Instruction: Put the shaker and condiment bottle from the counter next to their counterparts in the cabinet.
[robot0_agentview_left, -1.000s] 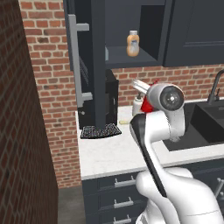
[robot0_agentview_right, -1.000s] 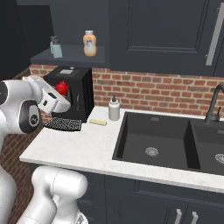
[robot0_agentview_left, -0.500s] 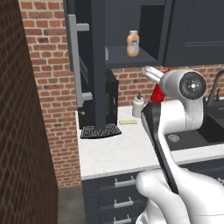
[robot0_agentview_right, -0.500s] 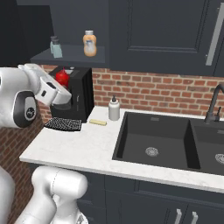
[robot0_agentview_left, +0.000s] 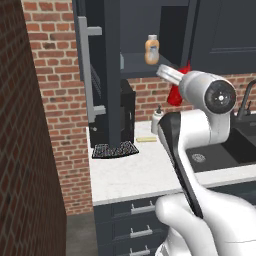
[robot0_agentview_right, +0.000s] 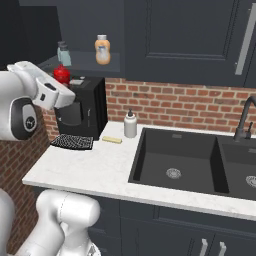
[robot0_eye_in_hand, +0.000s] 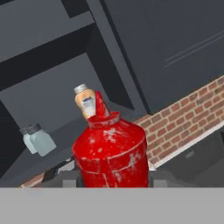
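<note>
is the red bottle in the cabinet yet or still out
Out: the condiment bottle is held in the gripper, below and short of the cabinet shelf.

Tabletop (robot0_agentview_right: 95, 170): coffee machine (robot0_agentview_right: 85, 107), pump bottle (robot0_agentview_right: 130, 125), yellow sponge (robot0_agentview_right: 112, 140). Cabinet shelf (robot0_agentview_right: 87, 63): orange bottle (robot0_agentview_right: 102, 50), pale shaker (robot0_agentview_right: 63, 53).

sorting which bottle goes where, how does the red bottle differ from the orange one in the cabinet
The red condiment bottle is red all over, cap included; the orange bottle has a pale cap. The red one is held up in the tool, below and in front of the shelf; the orange one stands on the cabinet shelf. The red one has a pointed top, the orange one a flat one. Both are small; the orange one is upright, the red one tilted.
</note>
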